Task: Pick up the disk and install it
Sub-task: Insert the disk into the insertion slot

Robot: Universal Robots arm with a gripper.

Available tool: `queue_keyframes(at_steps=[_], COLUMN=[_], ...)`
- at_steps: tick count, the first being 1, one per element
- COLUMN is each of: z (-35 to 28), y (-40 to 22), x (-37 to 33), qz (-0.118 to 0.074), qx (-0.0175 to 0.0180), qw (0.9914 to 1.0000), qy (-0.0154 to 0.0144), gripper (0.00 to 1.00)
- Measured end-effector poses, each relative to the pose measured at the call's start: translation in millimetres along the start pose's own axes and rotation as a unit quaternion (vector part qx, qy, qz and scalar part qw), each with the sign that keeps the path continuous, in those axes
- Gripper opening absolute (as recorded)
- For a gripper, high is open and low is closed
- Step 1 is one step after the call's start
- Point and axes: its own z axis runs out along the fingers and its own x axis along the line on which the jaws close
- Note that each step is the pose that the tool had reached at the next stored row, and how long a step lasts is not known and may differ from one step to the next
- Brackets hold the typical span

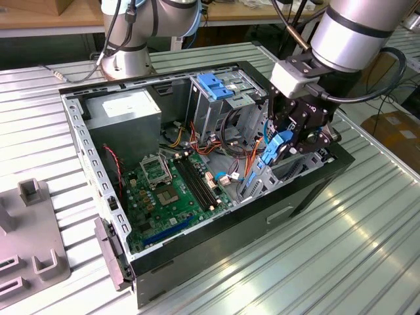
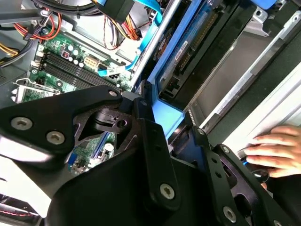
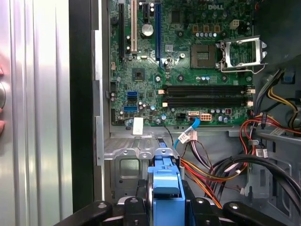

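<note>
1. Surface: a ribbed metal table (image 1: 328, 262) carries an open black computer case (image 1: 216, 246) lying on its side. A grey moulded fixture (image 1: 33, 243) sits on the table toward the exterior view's left, apart from the case.
2. Room: the base of a second robot arm (image 1: 128, 56) stands on the table behind the case. A wooden workbench (image 1: 39, 13) runs along the back, and a cardboard box (image 1: 394, 128) sits off the table at the exterior view's right.
3. Case interior, exterior view: a green motherboard (image 1: 167, 190) covers the floor of the case, with a grey power supply (image 1: 125, 111) at the far corner. A grey drive cage (image 1: 230, 108) topped by a blue bracket (image 1: 213, 85) stands beside it.
4. Claw: the gripper (image 1: 283, 146) is inside the case at the exterior view's right, its black fingers clamped on the disk (image 1: 274, 152). The disk stands on edge, near the case's front wall, below and to the side of the cage.
5. First wrist view: looking straight down, the disk's blue carrier (image 3: 167, 181) sits between the fingers, above a bare metal bay floor. Bundled cables (image 3: 221, 169) lie just beside it.
6. Second wrist view: this one adds the disk's dark underside and blue rail (image 2: 165, 113) seen edge-on. It also shows a person's hand (image 2: 275, 150) resting on the table outside the case wall.
</note>
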Motion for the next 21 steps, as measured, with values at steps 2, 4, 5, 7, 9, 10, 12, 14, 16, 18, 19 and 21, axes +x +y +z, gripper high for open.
queue_keyframes(at_steps=[2, 4, 5, 7, 9, 10, 12, 14, 16, 18, 19, 21], z=[0.1, 0.3, 0.5, 0.5, 0.6, 0.6, 0.7, 0.6, -1.9, -6.7, -9.0, -13.9], y=[0.0, -0.1, -0.1, 0.0, 0.0, 0.0, 0.0, 0.0, 0.0, -0.1, -0.1, -0.1], x=[0.1, 0.0, 0.0, 0.0, 0.0, 0.0, 0.0, 0.0, 0.0, 0.0, 0.0, -0.1], qz=[0.0, 0.0, 0.0, 0.0, 0.0, 0.0, 0.0, 0.0, 0.0, 0.0, 0.0, 0.0], qx=[0.0001, 0.0001, 0.0002, 0.0, 0.0001, 0.0001, 0.0001, 0.0001, 0.0001, 0.0001, 0.0001, 0.0001], qw=[1.0, 1.0, 1.0, 1.0, 1.0, 1.0, 1.0, 0.99999, 0.99999, 0.99999, 0.99999, 0.99999], qy=[0.0005, 0.0009, 0.001, 0.002, 0.0024, 0.0026, 0.0031, 0.0033, 0.0035, 0.0033, 0.0033, 0.0033], gripper=[0.37, 0.37, 0.38, 0.44, 0.44, 0.44, 0.44, 0.44, 0.44, 0.44, 0.44, 0.44])
